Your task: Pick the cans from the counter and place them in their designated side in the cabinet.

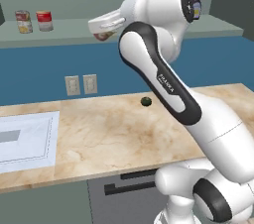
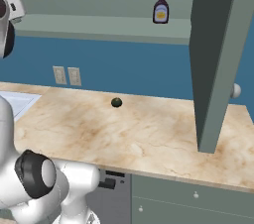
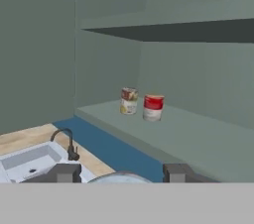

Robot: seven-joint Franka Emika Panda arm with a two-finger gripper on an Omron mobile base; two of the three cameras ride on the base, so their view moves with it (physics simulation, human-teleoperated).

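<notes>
Above marbled beige bench [image 1: 124, 134], gripper [image 1: 103, 34] hangs before grey-green cabinet [image 1: 74, 27], fingers [image 3: 62, 172] clenched on can [image 1: 102, 36]. Two cans [image 1: 33, 21] stand at ledge's left end, sauce bottle [image 2: 160, 7] far right. Dark green lump [image 1: 146, 101] near blue wall [image 1: 44, 77].

Three cans [image 1: 23, 21]; one sauce bottle [image 2: 160, 7]; one dark green lump [image 2: 116, 102].

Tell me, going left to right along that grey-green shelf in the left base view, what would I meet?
Yellow-and-red labelled can → red-and-white can → the gripper, shut on a can → dark sauce bottle.
</notes>
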